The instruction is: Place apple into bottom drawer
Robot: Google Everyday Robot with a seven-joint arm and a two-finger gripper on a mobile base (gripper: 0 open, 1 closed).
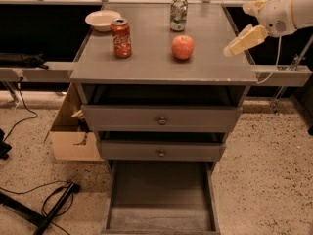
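Upper right of the frame, the gripper [235, 45] hovers above the cabinet top [146, 65], its jaws fully open. The apple [182, 47] sits mid-top; the bottom drawer [159, 219] stands open below.

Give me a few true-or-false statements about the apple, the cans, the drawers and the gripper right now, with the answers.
1. The apple sits on the cabinet top. True.
2. The bottom drawer is pushed shut. False: it is pulled out, with its floor showing.
3. The gripper is carrying the apple. False: it hangs over the top's right edge, apart from the apple.
4. The cola can stands upright to the left of the apple. True.
5. The bowl lies in the bottom drawer. False: it is on the top's back left corner, behind the cola can.
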